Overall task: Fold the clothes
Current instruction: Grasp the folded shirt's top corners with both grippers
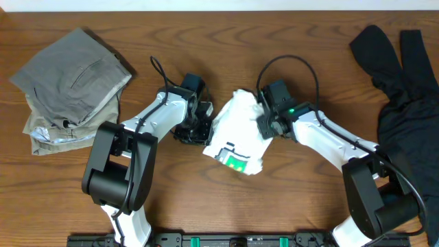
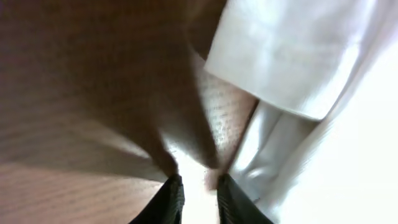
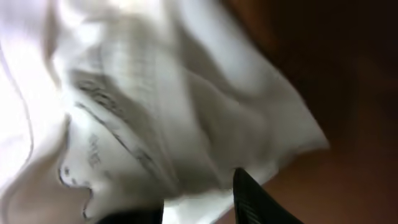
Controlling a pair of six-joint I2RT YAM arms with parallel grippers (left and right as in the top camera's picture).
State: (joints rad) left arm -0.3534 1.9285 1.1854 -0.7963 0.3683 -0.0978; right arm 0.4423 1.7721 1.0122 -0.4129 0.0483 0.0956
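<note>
We see the white T-shirt [image 1: 236, 134] bunched mid worktop [image 1: 206, 41] between both arms, left fingers [image 2: 169, 202] nearly together at its left edge, right fingers [image 3: 252, 196] apart with cloth between, can't tell if either pinches it, stacked grey and khaki trousers [image 1: 68, 82] far left, black garment [image 1: 405, 89] far right

It looked like a robotics lab: a left arm [image 1: 130, 147] and right arm [image 1: 343, 147] stood on a black rail [image 1: 226, 240] at a wooden table [image 1: 206, 27].
</note>
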